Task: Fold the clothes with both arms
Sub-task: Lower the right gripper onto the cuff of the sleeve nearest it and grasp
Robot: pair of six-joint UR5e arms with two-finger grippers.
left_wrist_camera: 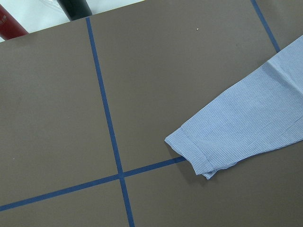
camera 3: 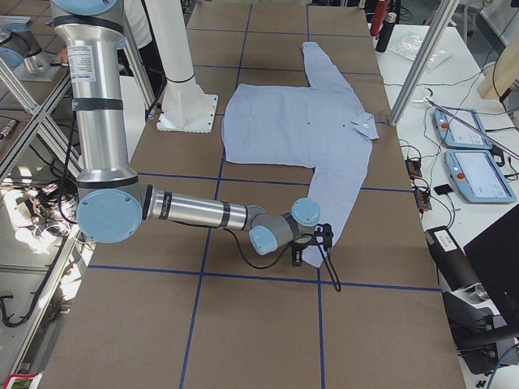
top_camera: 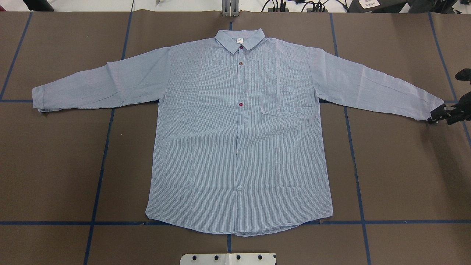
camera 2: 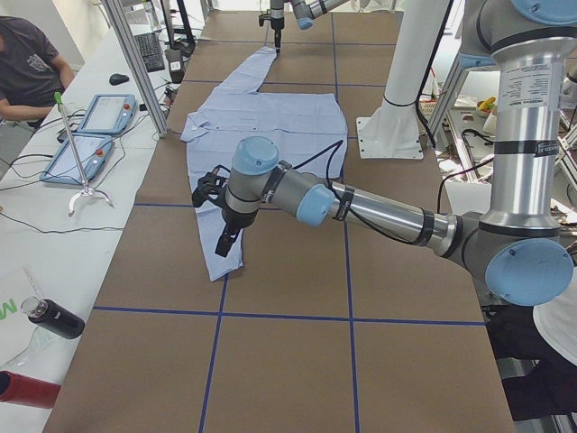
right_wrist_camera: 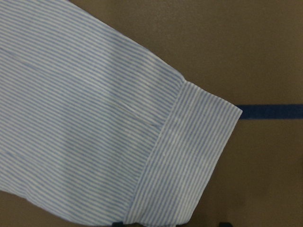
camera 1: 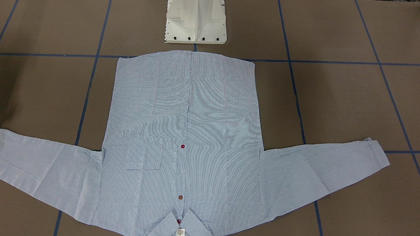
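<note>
Striped shirt (top_camera: 239, 147) flat, front up, sleeves spread along tabletop (top_camera: 55, 165). Right gripper (top_camera: 436, 115) jaws closing at cuff; left gripper (camera 2: 224, 242) jaws: cannot tell.

You are looking at a shirt (top_camera: 239, 147) of thin, matt woven cloth, lying mostly smooth. Its buttons (top_camera: 240, 105) are shining glossy dark red. Under the shirt, the counter (top_camera: 55, 165) is showing a matt brown paper-like cover with smooth blue tape lines (top_camera: 55, 223). Near the shirt's cuff, the left arm (camera 2: 388, 212) is gleaming silver metal, its caps glossy blue.
</note>
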